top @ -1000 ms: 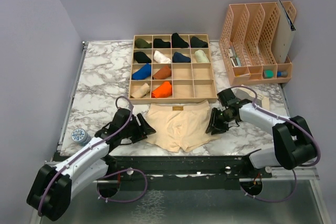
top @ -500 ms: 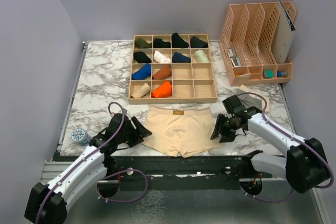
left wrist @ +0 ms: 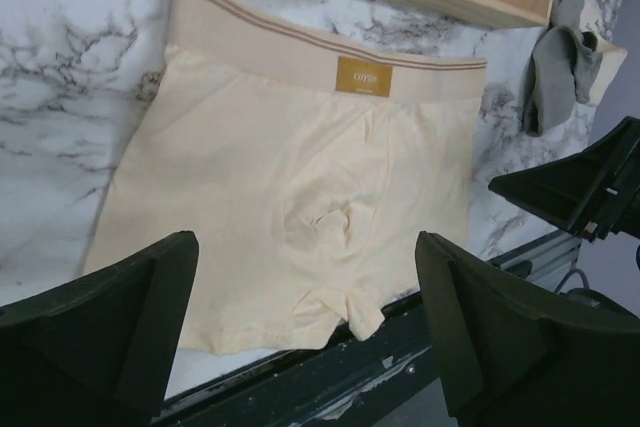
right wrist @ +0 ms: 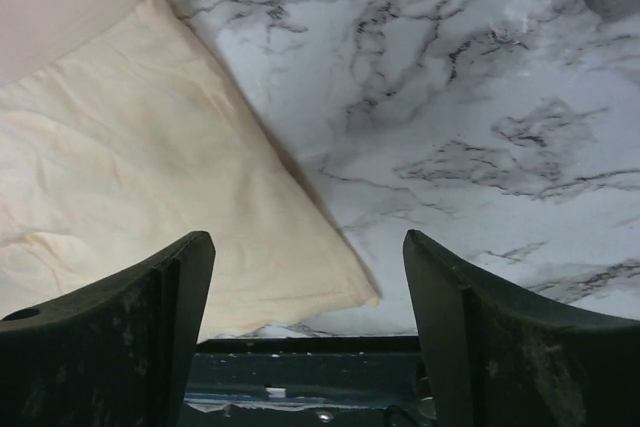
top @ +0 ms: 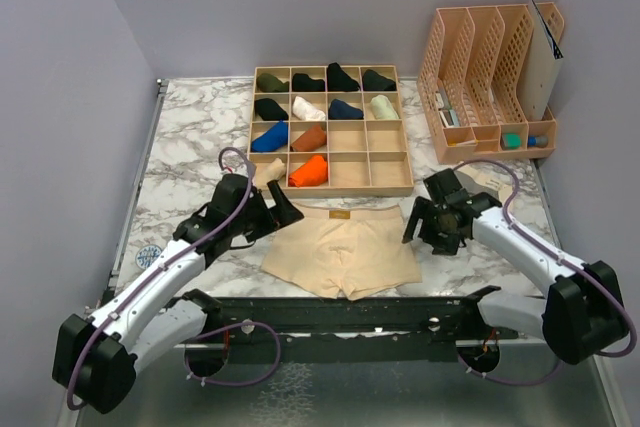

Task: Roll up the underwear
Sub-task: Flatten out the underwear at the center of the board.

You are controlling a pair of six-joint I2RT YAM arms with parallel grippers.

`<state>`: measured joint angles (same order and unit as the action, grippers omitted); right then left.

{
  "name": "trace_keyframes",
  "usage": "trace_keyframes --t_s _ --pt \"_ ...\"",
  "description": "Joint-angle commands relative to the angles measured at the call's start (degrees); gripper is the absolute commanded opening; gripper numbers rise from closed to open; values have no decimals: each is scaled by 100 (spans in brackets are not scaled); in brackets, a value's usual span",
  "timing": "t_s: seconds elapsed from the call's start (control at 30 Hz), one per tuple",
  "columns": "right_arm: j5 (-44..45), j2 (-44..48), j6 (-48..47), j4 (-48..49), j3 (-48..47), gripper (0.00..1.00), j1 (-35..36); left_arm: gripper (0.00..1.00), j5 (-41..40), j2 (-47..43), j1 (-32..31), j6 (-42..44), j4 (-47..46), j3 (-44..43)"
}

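The pale beige underwear [top: 340, 252] lies spread flat near the table's front edge, waistband toward the tray; its legs reach the edge in the left wrist view [left wrist: 300, 167]. My left gripper [top: 284, 210] hovers open over the waistband's left corner, and nothing sits between its fingers [left wrist: 305, 247]. My right gripper [top: 426, 230] is open beside the garment's right side, about midway along it, holding nothing. A grey garment with a cream band [left wrist: 555, 67] lies crumpled to the right, beyond the beige one.
A wooden compartment tray [top: 328, 188] with several rolled garments stands just behind the underwear. A peach file rack [top: 490, 77] is at the back right. A small blue-and-white round tin [top: 150, 256] sits at the front left. The black front rail [top: 340, 309] borders the table.
Both grippers opened and let go of the beige underwear after drawing it toward the front edge. The left gripper then rose back toward the tray; the right moved slightly back.
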<state>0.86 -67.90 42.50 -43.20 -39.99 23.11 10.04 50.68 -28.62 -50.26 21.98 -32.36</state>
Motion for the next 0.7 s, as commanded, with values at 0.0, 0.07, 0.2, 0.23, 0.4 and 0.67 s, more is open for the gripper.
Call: trace_keyframes --t_s 0.0,0.07,0.2,0.23,0.4,0.67 --pt "303 611 399 -14 347 96 -52 99 -64 93 32 906 19 -554" --pt "446 1058 590 -19 474 100 -49 99 -148 3 101 1019 19 -647" --pt "957 1673 1176 -275 592 100 -53 99 261 -211 230 1294 -273 -640" --pt "883 1781 1087 -154 648 100 -53 99 374 -192 234 1261 -414 -618" --pt "649 1707 1232 -287 690 98 -52 87 903 650 184 1213 -664 -867" --pt "229 813 1107 -341 870 83 -53 82 -128 2323 -1323 1304 -539 -2177"
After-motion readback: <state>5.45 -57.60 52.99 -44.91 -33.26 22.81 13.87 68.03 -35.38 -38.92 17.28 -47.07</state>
